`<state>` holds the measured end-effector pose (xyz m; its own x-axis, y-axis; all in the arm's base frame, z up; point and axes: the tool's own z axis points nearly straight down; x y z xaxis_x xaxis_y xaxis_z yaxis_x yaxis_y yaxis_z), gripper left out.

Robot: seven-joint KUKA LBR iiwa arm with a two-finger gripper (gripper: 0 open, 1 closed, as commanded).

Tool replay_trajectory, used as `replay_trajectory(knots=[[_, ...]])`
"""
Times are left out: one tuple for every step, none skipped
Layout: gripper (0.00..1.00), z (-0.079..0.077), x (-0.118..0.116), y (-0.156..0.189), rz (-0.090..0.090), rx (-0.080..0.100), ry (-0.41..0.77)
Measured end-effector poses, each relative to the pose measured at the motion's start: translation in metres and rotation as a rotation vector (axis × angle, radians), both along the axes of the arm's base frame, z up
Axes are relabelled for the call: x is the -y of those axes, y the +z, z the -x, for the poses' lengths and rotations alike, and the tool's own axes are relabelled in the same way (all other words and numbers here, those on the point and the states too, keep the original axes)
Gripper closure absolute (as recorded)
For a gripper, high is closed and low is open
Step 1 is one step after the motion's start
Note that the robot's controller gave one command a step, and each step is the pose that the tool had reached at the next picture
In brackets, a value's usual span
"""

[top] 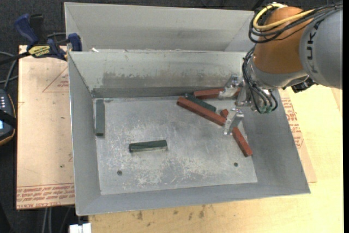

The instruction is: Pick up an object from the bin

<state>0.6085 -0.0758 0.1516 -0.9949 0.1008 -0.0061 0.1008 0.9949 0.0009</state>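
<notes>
At the right side of the bin point(163, 35), close to the back wall, your claw point(233, 102) hangs low with its metal fingers point(235, 119) spread, one toward the back wall and one toward the front. Nothing is pinched between them. Above it you see the orange wrist cover point(275, 57), looped with yellow cables, and on the grey arm link point(327, 46) you can read the letters "KU" before the edge cuts them off.

The long red bar point(197, 108) is the nearest thing. It is a flat, straight stick lying on the scuffed grey metal floor. Its long axis slants from upper left down to lower right, and its right end reaches in just by the claw.

A back red bar point(209, 93) lies along the foot of the back wall, pointing nearly left to right, with its right end by the claw. A lower red bar point(243, 143) slants away toward the front right.

Well apart from these, a dark green bar point(148, 145) lies level in mid-floor, and a second green bar point(100, 117) lies against the left wall, pointing front to back.
</notes>
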Motion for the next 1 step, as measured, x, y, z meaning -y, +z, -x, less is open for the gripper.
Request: replay_trajectory(knots=[[0.00,-0.0289,-0.0552,0.0034,-0.001,-0.007,-0.097]])
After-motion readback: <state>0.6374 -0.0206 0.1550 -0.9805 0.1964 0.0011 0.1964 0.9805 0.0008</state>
